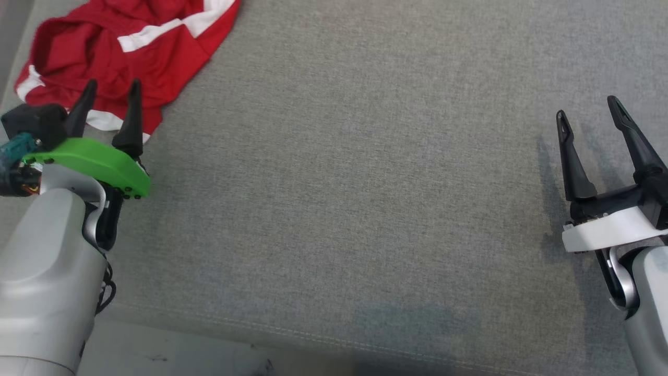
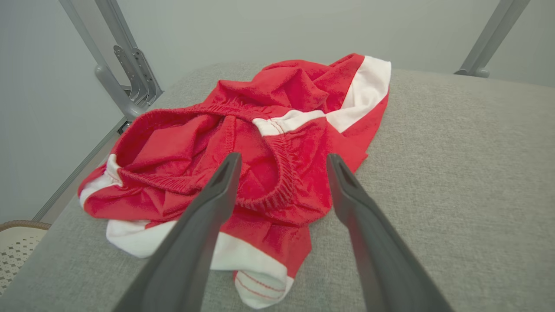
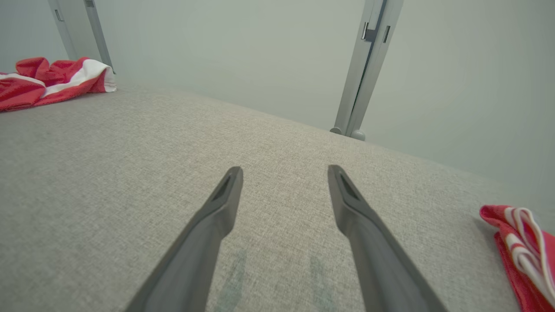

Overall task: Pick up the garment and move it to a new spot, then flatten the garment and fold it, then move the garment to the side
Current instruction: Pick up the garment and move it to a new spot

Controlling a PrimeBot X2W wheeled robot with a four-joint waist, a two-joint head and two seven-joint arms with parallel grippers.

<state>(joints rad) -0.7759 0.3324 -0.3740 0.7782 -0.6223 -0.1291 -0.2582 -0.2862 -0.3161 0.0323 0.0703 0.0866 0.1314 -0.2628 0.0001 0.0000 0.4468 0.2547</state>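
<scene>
A crumpled red garment [image 1: 130,47] with white bands lies at the far left corner of the grey fabric surface [image 1: 365,183]. My left gripper [image 1: 112,91] hovers at the garment's near edge, open, nothing between its fingers. In the left wrist view the garment [image 2: 269,143] bunches just beyond the gripper [image 2: 282,161], its elastic waistband showing. My right gripper [image 1: 587,107] stands open over bare fabric at the right, far from the garment. The right wrist view has that gripper [image 3: 284,171] open above the surface, with the garment [image 3: 47,82] at its far left.
A second red-and-white cloth [image 3: 527,247] lies at the right edge of the right wrist view. Grey metal frame posts [image 2: 125,73] [image 3: 364,65] stand behind the surface before a pale wall. The surface's stitched front edge [image 1: 313,331] runs near the bottom. A woven basket [image 2: 15,247] sits below left.
</scene>
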